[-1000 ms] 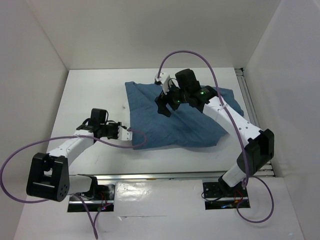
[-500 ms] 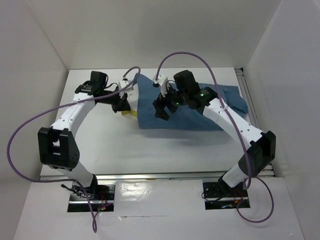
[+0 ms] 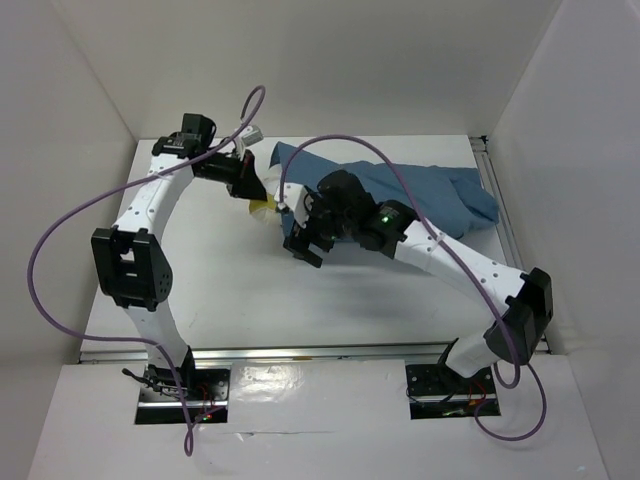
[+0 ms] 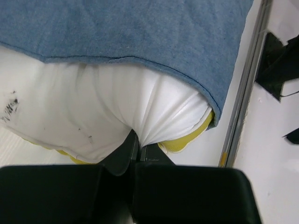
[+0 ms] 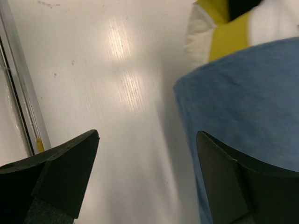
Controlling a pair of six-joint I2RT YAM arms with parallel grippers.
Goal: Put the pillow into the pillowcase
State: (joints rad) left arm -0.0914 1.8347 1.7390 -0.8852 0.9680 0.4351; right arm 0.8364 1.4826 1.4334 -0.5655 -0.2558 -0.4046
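The pillow [image 3: 261, 207] lies on the far half of the table, almost all of it covered by the pillowcase [image 3: 425, 195], with only a pale cream corner and its yellow piping showing at the cloth's left end. The denim-blue pillowcase stretches from the middle of the table toward the far right corner, rumpled at its right end.

Both lie on a white table [image 3: 200, 285] that bears a few small dark marks. Plain white walls [image 3: 300, 60] enclose it on three sides, and a metal rail [image 3: 300, 352] runs along its near edge. Purple cables [image 3: 60, 235] loop above both arms.

The left gripper [image 4: 136, 148], reaching in from the far left, is clamped on the pillow. The left wrist view shows its black fingers pinched together on a fold of the pale fabric just below the pillowcase hem. The right gripper [image 5: 147, 163] hangs over the near left edge of the pillowcase with its jaws spread wide and nothing between them. One of its fingers is above bare table and the other above the blue cloth; neither touches the surface.
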